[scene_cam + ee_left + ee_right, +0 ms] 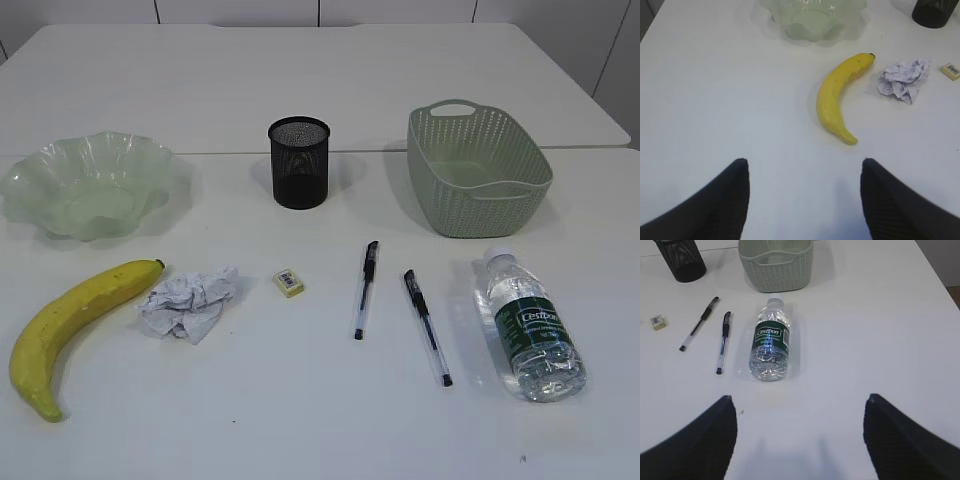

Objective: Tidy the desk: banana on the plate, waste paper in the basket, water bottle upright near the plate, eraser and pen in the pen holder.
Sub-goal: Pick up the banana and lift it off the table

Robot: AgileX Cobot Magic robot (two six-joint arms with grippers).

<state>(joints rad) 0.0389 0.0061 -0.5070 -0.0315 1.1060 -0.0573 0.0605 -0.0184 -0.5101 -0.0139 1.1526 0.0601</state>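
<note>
Both pairs of fingers, left [720, 205] and right [710, 440], stand spread over bare table [715, 100], nothing between them, the yellow banana [837, 97] lying ahead of the left pair and the toppled bottle [771, 342], green label reading "Cestbon", ahead of the right.

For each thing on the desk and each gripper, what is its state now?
banana: lying on desk
plate: empty
waste paper: crumpled, on desk
basket: empty
water bottle: lying down
pen holder: upright
left gripper: open
right gripper: open
</note>
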